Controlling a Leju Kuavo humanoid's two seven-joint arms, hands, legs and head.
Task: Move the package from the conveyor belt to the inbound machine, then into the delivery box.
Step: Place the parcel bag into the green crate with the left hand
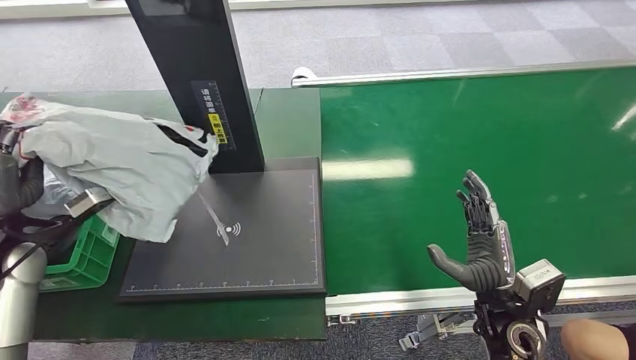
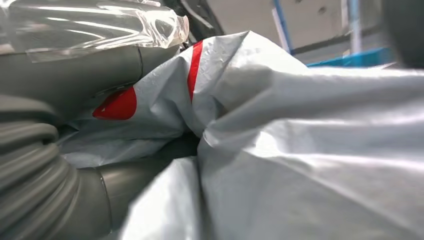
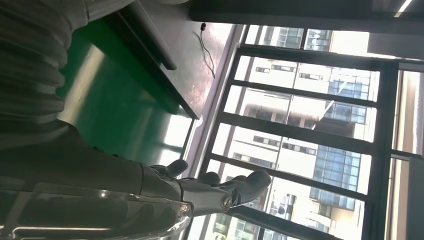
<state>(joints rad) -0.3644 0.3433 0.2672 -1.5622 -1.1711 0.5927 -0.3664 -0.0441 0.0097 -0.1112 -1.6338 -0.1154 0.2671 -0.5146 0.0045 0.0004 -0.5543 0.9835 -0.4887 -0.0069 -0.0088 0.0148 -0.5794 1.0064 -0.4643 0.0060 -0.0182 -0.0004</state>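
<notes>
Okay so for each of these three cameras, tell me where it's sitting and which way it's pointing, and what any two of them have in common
Head view: high on the robot, facing forward and down at the green conveyor belt, black inbound machine platform and green crate; left hand holds the grey package, right hand open over the belt.
Left wrist view: behind the left hand, pressed close against the package.
Right wrist view: behind the right hand, looking along the belt toward windows.
Shared: head and left wrist views both show the package.
</notes>
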